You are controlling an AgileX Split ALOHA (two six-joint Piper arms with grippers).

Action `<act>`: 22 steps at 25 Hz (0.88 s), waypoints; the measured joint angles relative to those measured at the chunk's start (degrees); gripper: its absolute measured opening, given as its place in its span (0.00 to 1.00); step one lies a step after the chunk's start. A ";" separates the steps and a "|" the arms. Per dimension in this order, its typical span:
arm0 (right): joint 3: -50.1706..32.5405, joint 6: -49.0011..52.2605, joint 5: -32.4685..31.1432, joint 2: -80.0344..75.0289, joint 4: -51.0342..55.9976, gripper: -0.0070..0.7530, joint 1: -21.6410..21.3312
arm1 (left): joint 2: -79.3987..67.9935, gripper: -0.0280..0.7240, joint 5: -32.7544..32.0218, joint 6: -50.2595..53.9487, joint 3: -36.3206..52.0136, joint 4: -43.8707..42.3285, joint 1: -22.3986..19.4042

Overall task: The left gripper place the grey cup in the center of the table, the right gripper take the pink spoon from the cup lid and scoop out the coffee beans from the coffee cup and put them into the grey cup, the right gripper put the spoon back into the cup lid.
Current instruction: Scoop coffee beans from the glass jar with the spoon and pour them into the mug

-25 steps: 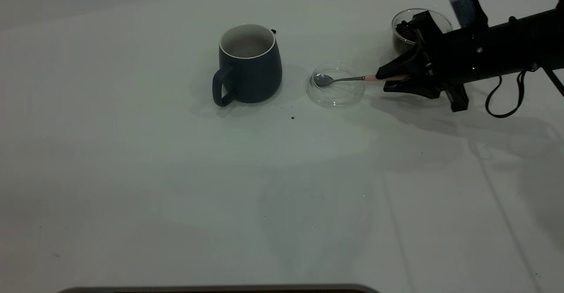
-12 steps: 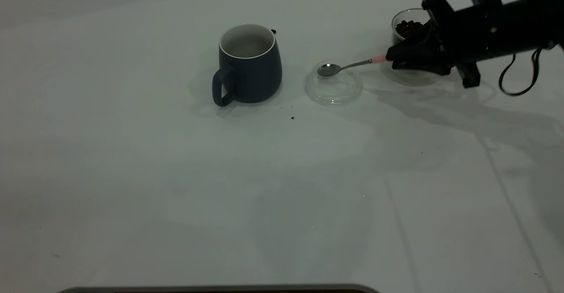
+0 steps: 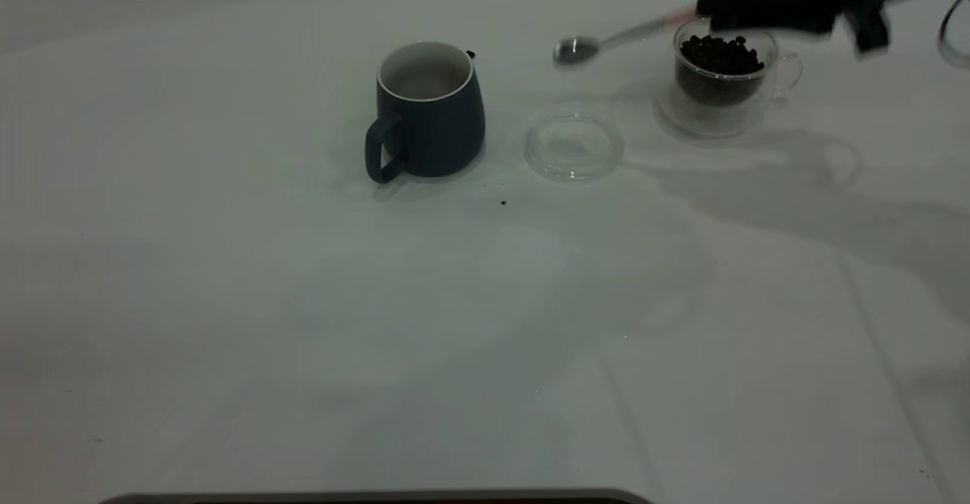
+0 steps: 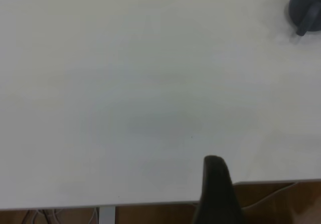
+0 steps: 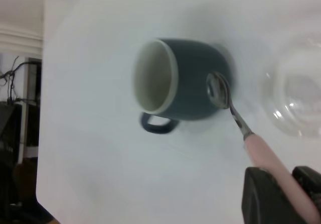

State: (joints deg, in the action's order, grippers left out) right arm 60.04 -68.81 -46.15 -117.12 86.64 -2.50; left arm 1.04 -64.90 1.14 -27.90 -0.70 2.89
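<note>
The right end effector [image 3: 708,10] hangs in the air at the far right of the white surface [image 3: 303,299], above the far left part of the rim of the glass cup [image 3: 724,83], its black fingers [image 5: 263,196] closed on the pale pink handle of the spoon [image 3: 606,40]. The spoon is clear of everything below it, its thin stem sloping down and to the left from the grip, so the shiny metal bowl hovers over bare surface between the mug [image 3: 424,110] and the glass cup, on the far side of the lid [image 3: 574,148]. No beans are visible in the spoon. The glass cup stands upright at the far right, filled nearly to the rim with dark coffee beans [image 3: 718,55], its small clear handle pointing right. The lid lies flat with nothing in it, just to the near left of the glass cup and just right of the mug, touching neither. The dark navy-grey mug stands upright around the middle of the far half, its white inside showing and its loop handle turned to the near left. A few dark specks [image 3: 503,202] lie on the surface near the mug. The left end effector [image 4: 215,191] sits back at the left edge, well apart from the mug; only one dark finger shows, so I cannot tell how far open it is.
</note>
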 joint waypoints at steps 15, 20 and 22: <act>5.98 19.78 2.45 6.57 -24.83 0.16 -12.47 | 0.00 0.79 0.00 -0.11 0.00 -0.05 0.00; 6.18 15.92 5.49 1.11 -22.98 0.16 -10.93 | 0.00 0.79 0.00 -0.11 0.00 -0.05 0.00; 6.18 12.89 7.19 0.01 -20.31 0.16 -10.12 | 0.00 0.79 0.00 -0.11 0.00 -0.05 0.00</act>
State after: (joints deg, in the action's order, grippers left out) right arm 66.21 -55.91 -38.96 -117.11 66.33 -12.62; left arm 1.04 -64.90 1.03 -27.90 -0.75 2.89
